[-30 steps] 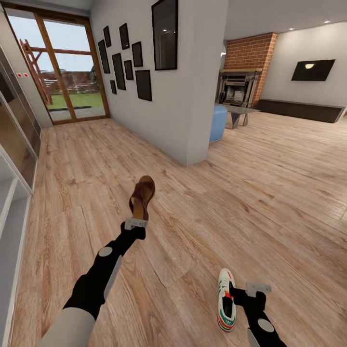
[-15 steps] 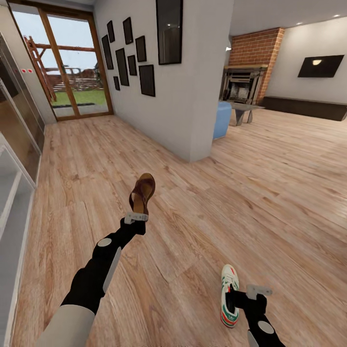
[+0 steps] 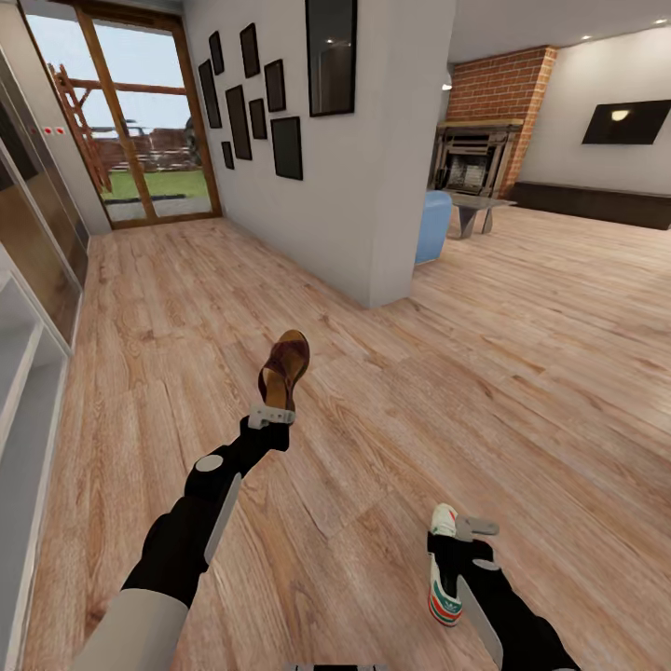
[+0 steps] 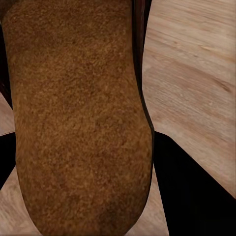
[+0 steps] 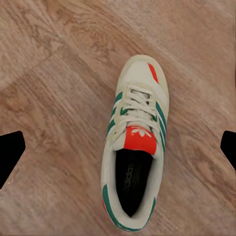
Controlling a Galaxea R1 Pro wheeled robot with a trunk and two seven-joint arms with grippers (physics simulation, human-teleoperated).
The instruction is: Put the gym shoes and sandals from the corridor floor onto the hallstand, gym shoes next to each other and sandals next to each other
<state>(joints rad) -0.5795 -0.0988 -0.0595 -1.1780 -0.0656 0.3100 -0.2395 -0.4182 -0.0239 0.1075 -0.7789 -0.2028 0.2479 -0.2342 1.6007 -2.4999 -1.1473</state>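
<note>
My left pincer [image 3: 271, 416] was clamped on one sandal [image 3: 282, 370], the shoe standing up and away from the fingers, heel end down at the grip, held clear above the corridor floor [image 3: 522, 373]. Up close through the left wrist camera the sandal's tan sole [image 4: 78, 118] sat right against the lens, planks showing past its edge. My right pincer [image 3: 466, 540] hovered low over one gym shoe [image 3: 445, 570], which lay flat on the floor directly beneath it; the right wrist camera looked straight down onto the shoe [image 5: 133, 147], laces and red tongue facing up, with my two fingertips [image 5: 11, 150] spread wide apart, one on either side of it and touching nothing. Ahead of both pincers stood the white wall corner [image 3: 401, 186] with dark picture frames [image 3: 287, 147].
</note>
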